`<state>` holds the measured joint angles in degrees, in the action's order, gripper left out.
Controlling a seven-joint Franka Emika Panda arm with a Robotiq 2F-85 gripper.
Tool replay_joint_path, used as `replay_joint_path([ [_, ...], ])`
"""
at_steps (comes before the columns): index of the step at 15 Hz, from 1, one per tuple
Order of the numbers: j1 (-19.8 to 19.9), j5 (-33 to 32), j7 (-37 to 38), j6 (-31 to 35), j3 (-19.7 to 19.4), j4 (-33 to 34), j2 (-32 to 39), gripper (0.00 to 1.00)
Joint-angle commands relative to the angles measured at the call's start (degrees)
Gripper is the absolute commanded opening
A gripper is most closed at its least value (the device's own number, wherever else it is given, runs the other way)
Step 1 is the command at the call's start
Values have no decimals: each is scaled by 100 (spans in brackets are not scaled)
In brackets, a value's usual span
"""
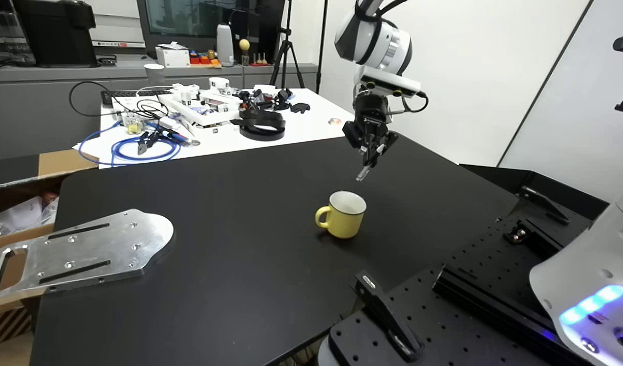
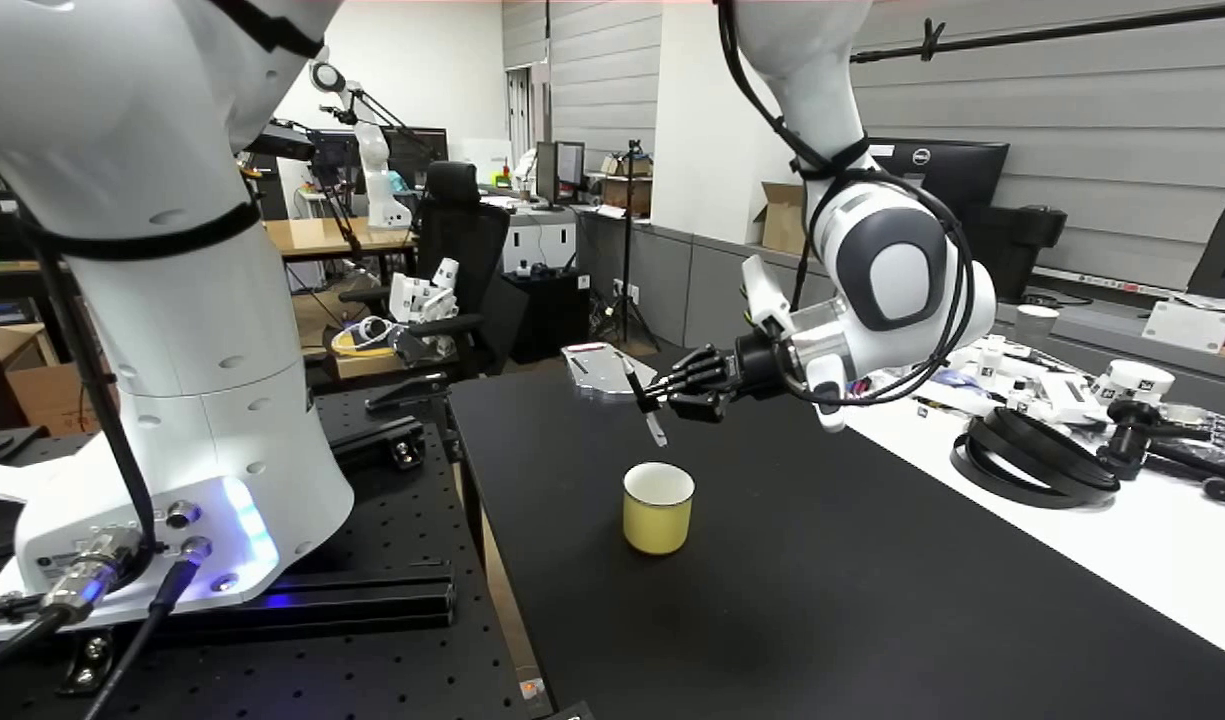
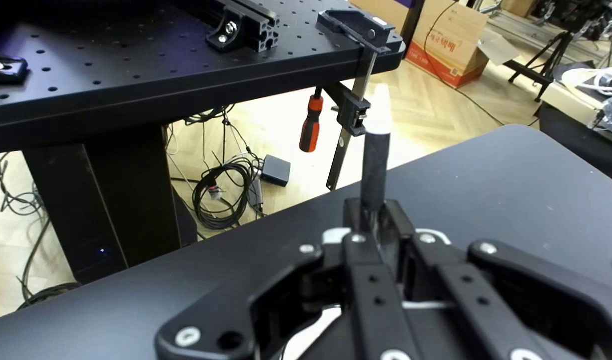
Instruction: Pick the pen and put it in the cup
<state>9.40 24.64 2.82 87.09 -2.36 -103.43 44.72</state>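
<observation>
End effector [image 3: 378,215] closed on one pen [image 3: 375,170]; yellow cup [image 1: 343,223] on the worktop [image 1: 230,274]

Far left in an exterior view, beside the worktop, we find one cardboard carton [image 1: 62,161], plastic packaging [image 1: 21,217] inside.

Next, we list one silver metal plate [image 1: 102,239], slotted and drilled, lying on the worktop and overhanging its left edge.

Behind, on a white table [image 1: 311,124]: one roll of black strap [image 1: 263,134], with one black tripod [image 1: 286,43] standing farther back.

Cup: one, upright on the worktop, pale yellow outside and white inside, its handle toward the left.

Pen: one, tilted, outside the cup, near it and apart. In the wrist view we see a whitish end and a dark length projecting beyond the jaws; a pale end slants downward in both exterior views.

End effector: black, over the worktop, its jaws drawn together to the pen's thickness, the pen gripped between them.

Far right: one white robot base [image 1: 596,264], blue light strip [image 1: 593,304] lit.
</observation>
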Motion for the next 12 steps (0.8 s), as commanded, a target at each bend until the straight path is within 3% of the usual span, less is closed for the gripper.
replay_joint_path([
  [1, 30, 189, 50, -167, 12, 214, 284, 3],
  [7, 50, 374, -155, 55, 50, 266, 639, 3],
  [12, 54, 404, -487, 755, 73, 184, 759, 3],
])
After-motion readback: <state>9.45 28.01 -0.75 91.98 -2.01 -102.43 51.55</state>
